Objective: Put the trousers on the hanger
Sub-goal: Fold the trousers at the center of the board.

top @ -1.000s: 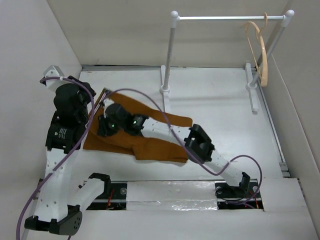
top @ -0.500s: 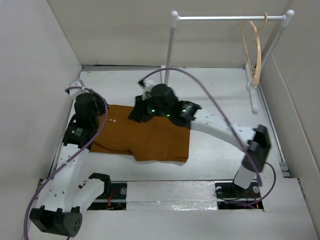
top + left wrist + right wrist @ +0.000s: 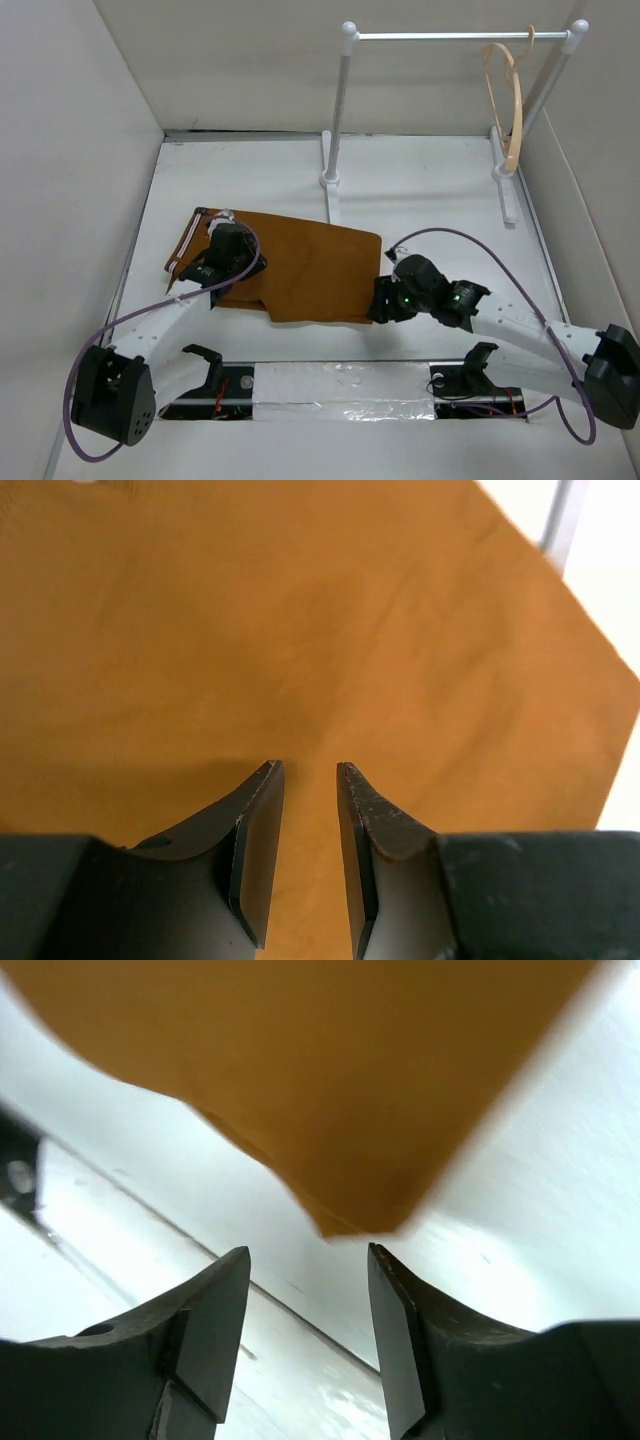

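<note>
The rust-brown trousers (image 3: 305, 265) lie folded flat on the white table, with the striped waistband (image 3: 188, 240) at their left end. My left gripper (image 3: 235, 250) hovers low over the left part of the cloth. In the left wrist view the left gripper (image 3: 310, 772) is narrowly open with nothing between its jaws, and only the trousers (image 3: 300, 630) lie below. My right gripper (image 3: 380, 300) sits at the trousers' near right corner. In the right wrist view the right gripper (image 3: 308, 1252) is open and empty, with the cloth corner (image 3: 350, 1200) just beyond its tips. The pale hanger (image 3: 508, 100) hangs on the rail at the far right.
The white-and-metal rail stand (image 3: 450, 36) stands at the back, its left post (image 3: 335, 130) just behind the trousers and its right foot (image 3: 505, 185) near the right wall. Walls close in the left and right sides. A taped strip (image 3: 340, 385) runs along the near edge.
The right arm has swung back from the far middle of the trousers to their near right corner. The left arm has dropped low over the waist end. The trousers now lie flatter.
</note>
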